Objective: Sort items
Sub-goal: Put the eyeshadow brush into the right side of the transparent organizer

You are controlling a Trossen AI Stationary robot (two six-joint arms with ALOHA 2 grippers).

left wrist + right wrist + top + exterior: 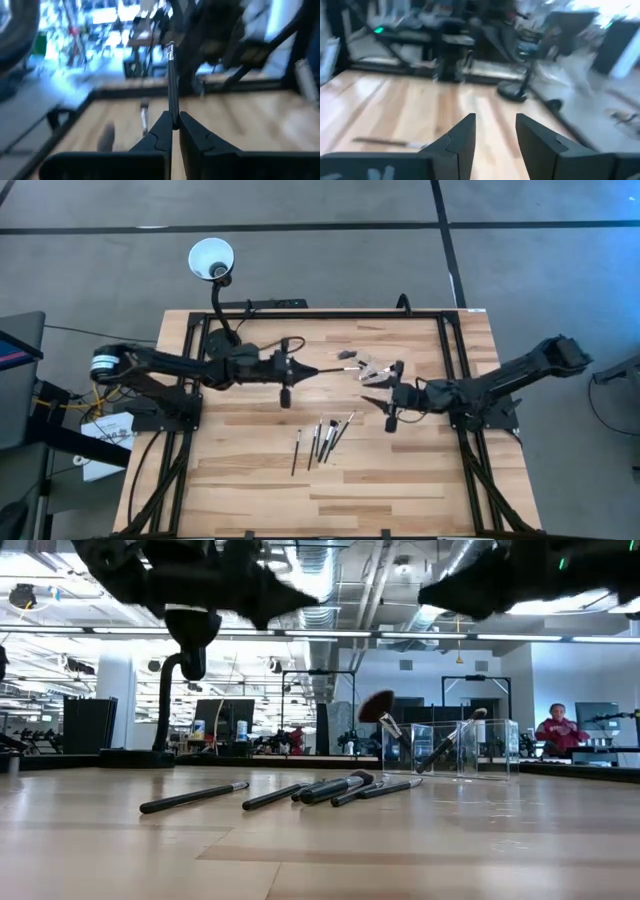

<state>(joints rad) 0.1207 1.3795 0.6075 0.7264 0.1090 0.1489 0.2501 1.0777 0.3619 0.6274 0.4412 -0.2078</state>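
Observation:
My left gripper (pixel 174 121) is raised over the table's left middle (pixel 303 370) and shut on a slim dark brush (pixel 171 85), which sticks out toward the table's right. Its far tip (pixel 170 47) looks silvery. My right gripper (pixel 495 125) stands open with nothing between its fingers, raised right of centre (pixel 370 402). Several brushes (pixel 322 440) lie flat on the wood in front of both grippers, also seen in the low view (pixel 300 790). A clear holder (pixel 455 755) has a fan brush (pixel 378 705) and another brush leaning in it. My left gripper pinches the brush's handle at its near end (pixel 174 112) between its two fingertips. The fingers point level toward the table's right and lie along the brush. The brush juts straight forward from them, lifted clear of the table.
A black gooseneck lamp with a white shade (pixel 211 260) stands at the far left corner. The clear holder (pixel 372 368) sits at the far middle. A black frame (pixel 450 350) runs along the table's edges. Bare wood (pixel 330 500) lies toward the near edge.

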